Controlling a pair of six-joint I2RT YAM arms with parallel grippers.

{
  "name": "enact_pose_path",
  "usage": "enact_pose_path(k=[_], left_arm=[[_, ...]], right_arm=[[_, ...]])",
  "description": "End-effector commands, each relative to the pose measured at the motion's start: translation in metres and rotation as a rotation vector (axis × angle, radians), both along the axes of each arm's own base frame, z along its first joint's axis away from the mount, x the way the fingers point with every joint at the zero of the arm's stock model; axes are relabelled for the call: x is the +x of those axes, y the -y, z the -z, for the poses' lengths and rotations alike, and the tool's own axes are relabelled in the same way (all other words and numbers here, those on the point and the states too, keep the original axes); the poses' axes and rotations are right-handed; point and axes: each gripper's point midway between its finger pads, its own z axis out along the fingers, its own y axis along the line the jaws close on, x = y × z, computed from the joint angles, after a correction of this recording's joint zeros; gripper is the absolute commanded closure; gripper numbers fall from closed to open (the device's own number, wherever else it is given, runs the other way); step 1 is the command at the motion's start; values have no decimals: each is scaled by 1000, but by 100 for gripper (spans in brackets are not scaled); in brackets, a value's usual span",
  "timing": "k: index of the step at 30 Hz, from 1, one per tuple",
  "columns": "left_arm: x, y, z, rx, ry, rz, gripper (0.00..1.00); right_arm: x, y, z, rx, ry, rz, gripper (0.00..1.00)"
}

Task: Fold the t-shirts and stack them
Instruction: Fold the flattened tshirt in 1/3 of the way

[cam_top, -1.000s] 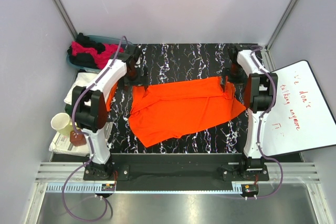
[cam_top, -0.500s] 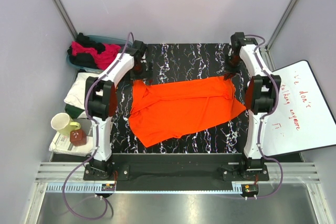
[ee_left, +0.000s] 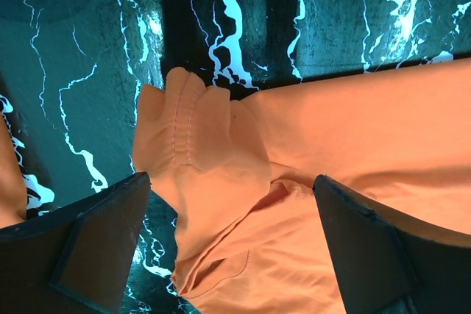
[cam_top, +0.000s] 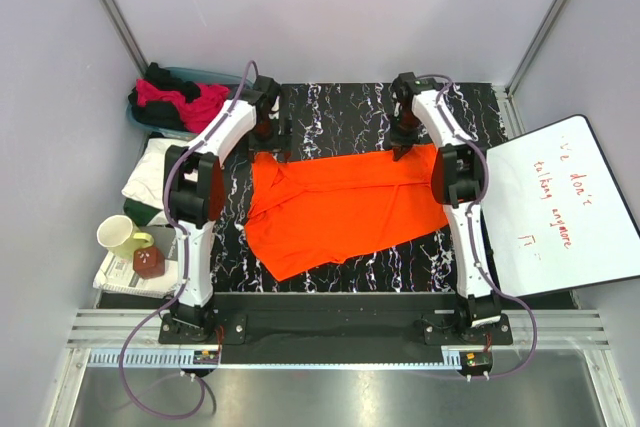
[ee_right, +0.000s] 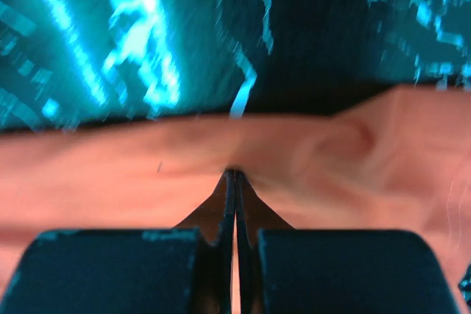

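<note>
Matt cloth t-shirt (cam_top: 340,209), glossy marbled table (cam_top: 340,112)

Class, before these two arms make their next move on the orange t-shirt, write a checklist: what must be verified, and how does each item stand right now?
1. Right gripper shut on the far edge of the bright orange cloth t-shirt: ok.
2. Left gripper holding cloth: not ok. Its jaws stand open either side of the bunched sleeve.
3. Shirt lying flat: not ok. It is creased and its left corner is crumpled.
4. Shirt's right edge on the black marble-patterned table: cannot tell. The right arm hides it.
5. Pink and black clothes in the translucent teal plastic basket apart from the orange shirt: ok.
</note>
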Motion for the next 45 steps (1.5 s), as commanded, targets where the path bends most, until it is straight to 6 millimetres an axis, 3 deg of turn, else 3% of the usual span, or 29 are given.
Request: enact_pose_path(k=[1,2,5,10,14,18,22,24,27,34,42,43,45], left_arm=[[2,0,-24,-25,47,43,1],[2,-3,-29,-27,59,38,1],[-5,-4,-33,-56,49,36,1],[-12,2,-40,-104,55,73,1],[-14,26,-39,-204,43,133,2],[-9,42,-37,-229,38,180,11],[-13,53,-27,-231,11,209,17],[-19,56,-18,-224,-15,216,26],[-27,62,-11,-223,-43,230,32],[-32,72,19,-182,-88,252,34],[-17,73,42,-154,-95,232,36],[-17,73,45,-151,-102,231,38],[-13,75,45,-151,-95,232,54]], right_arm=[[-1,29,5,-158,-49,72,100],[-3,38,21,-212,-78,85,100],[-2,49,32,-284,-82,117,100],[20,56,32,-319,13,159,100],[38,49,29,-271,75,158,100],[42,46,26,-247,94,131,100],[37,46,30,-249,72,115,100],[35,46,28,-242,66,110,100],[32,45,27,-235,58,105,100],[31,40,22,-191,58,98,100],[29,39,25,-160,44,95,100],[29,39,25,-157,43,94,100],[30,39,24,-150,45,96,100]])
